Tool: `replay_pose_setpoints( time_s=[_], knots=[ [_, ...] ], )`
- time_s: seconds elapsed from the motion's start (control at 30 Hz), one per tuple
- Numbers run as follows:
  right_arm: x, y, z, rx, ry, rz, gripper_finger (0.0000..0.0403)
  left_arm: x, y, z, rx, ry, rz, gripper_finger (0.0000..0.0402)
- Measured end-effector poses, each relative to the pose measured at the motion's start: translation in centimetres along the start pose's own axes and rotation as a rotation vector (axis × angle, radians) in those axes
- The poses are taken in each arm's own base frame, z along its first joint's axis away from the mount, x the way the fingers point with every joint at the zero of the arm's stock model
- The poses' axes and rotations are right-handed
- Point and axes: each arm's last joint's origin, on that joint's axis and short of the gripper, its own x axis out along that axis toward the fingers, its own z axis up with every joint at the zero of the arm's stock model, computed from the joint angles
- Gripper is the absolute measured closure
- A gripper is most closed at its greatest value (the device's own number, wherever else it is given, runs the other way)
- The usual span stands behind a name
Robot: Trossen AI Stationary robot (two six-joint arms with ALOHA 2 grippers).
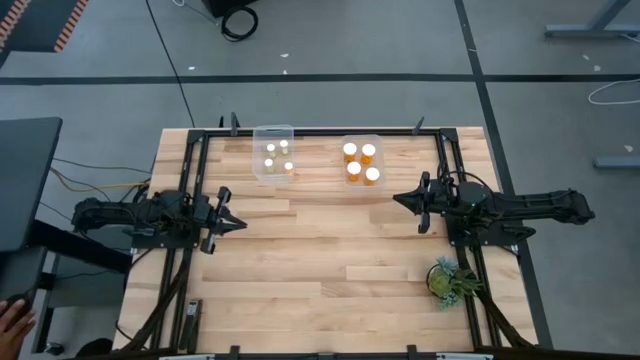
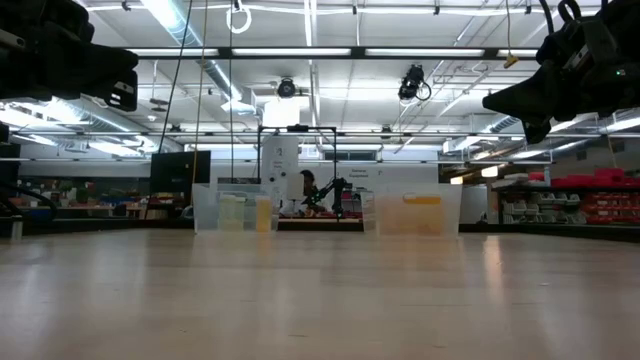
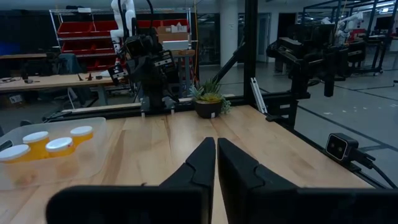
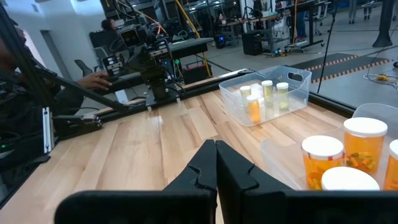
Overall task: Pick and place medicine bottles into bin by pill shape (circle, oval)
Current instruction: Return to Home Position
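Note:
Several narrow medicine bottles with white caps stand in the left clear bin (image 1: 273, 152) (image 4: 267, 93) at the table's far edge. Several wider amber bottles stand in the right clear bin (image 1: 361, 160) (image 3: 50, 146) beside it. My left gripper (image 1: 238, 222) (image 3: 216, 146) hovers level at the table's left side, shut on nothing, nearer than the bins. My right gripper (image 1: 398, 200) (image 4: 215, 147) hovers level at the right side, shut too, pointing toward the table's middle. The low view shows both bins (image 2: 235, 210) (image 2: 420, 210) at the far edge.
A small green potted plant (image 1: 450, 280) (image 3: 208, 102) stands near the table's near right corner. Black frame rails (image 1: 190, 180) run along the table's left, right and far sides. A person's hand (image 1: 12, 320) shows off the table at the near left. Bare wood lies between the grippers.

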Motion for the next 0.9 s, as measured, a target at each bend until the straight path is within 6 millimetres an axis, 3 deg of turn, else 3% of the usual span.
replay_pose_setpoints(
  time_s=[0.9],
  knots=[
    [0.00,0.00,0.00,0.000,0.000,0.000,0.0395,0.00,0.00,0.00,0.000,0.000,0.000,0.0366]
  ],
)
